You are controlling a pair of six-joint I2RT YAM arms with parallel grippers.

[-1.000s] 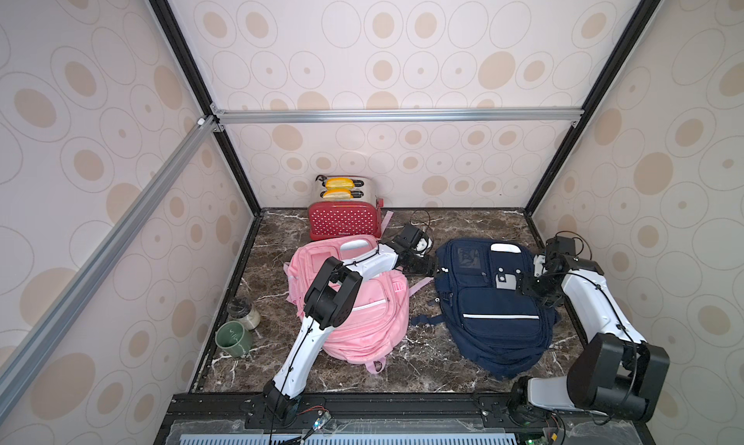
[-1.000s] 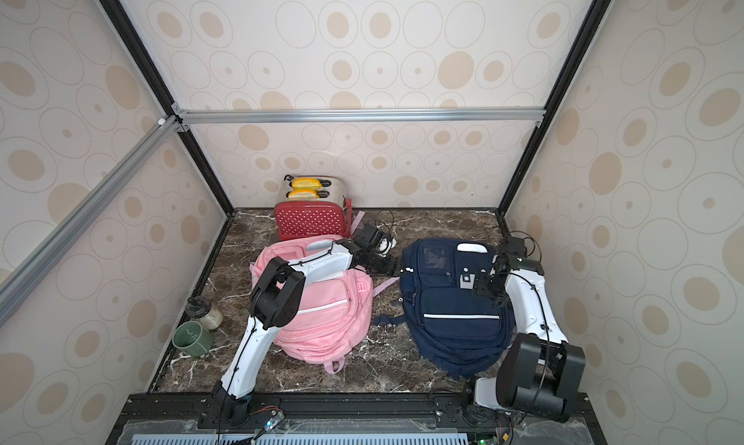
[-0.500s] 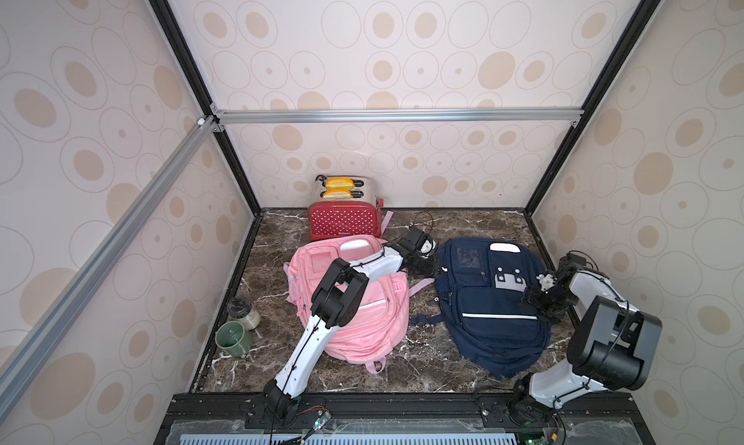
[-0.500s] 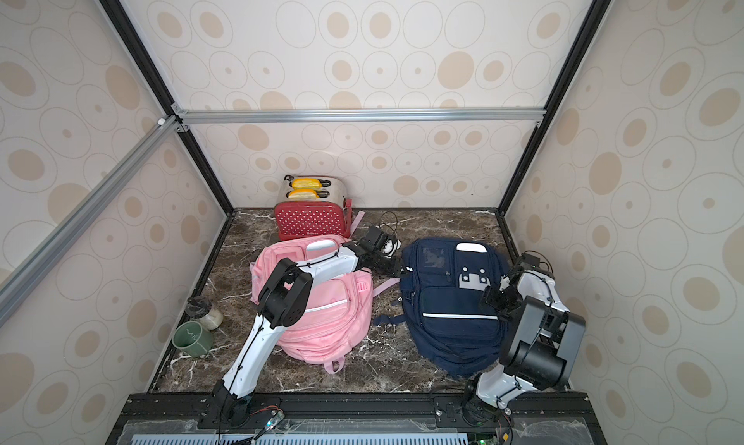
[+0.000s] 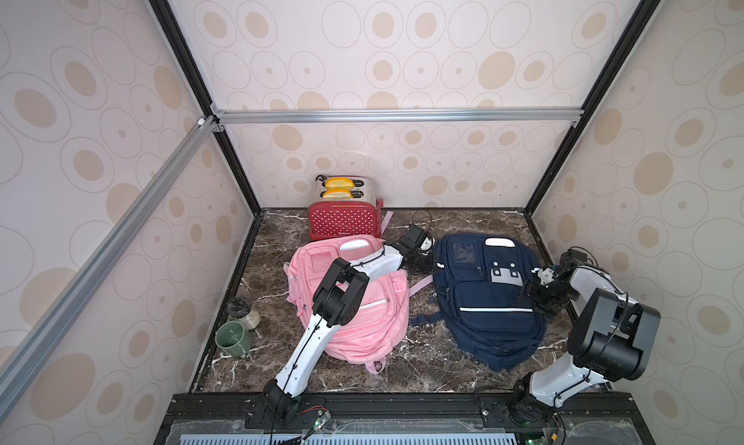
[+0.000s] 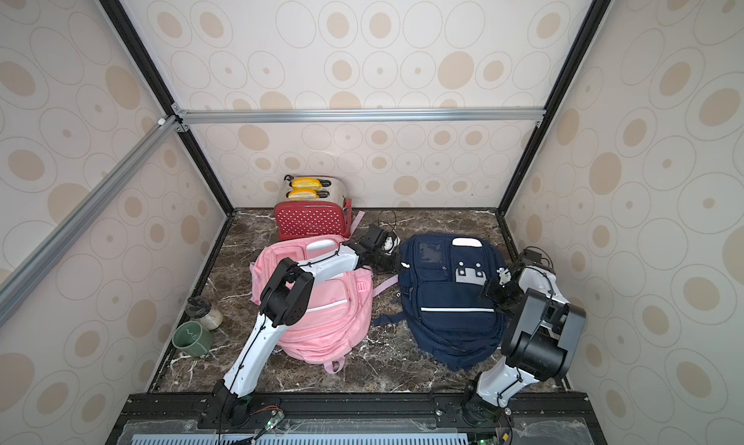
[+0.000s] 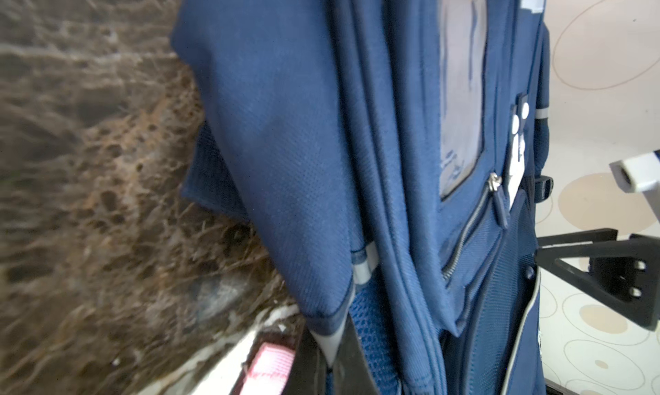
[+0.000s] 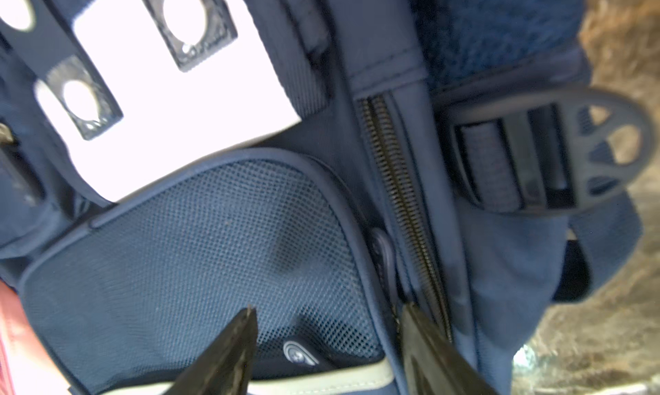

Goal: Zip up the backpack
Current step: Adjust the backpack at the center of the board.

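Observation:
The navy backpack (image 5: 487, 302) (image 6: 451, 306) lies flat on the right of the marble floor. My left gripper (image 5: 432, 264) (image 6: 399, 266) is at its top left corner. In the left wrist view that gripper (image 7: 334, 363) is shut on the grey-trimmed side fabric of the navy bag (image 7: 285, 182). My right gripper (image 5: 529, 292) (image 6: 489, 292) hovers over the bag's right side. In the right wrist view it (image 8: 328, 311) is open, its jaws astride the mesh pocket's edge, beside a run of zipper teeth (image 8: 403, 211) and a navy pull tab (image 8: 384, 250).
A pink backpack (image 5: 362, 314) lies under the left arm. A red toaster (image 5: 344, 223) stands at the back wall. A green mug (image 5: 233, 338) and a jar (image 5: 243, 312) sit by the left wall. A strap buckle (image 8: 546, 154) lies by the zipper. Walls close in on three sides.
My left gripper has closed on the side fabric at the bag's top left corner. My right arm folded back and its gripper came down at the bag's right side, jaws slightly narrower.

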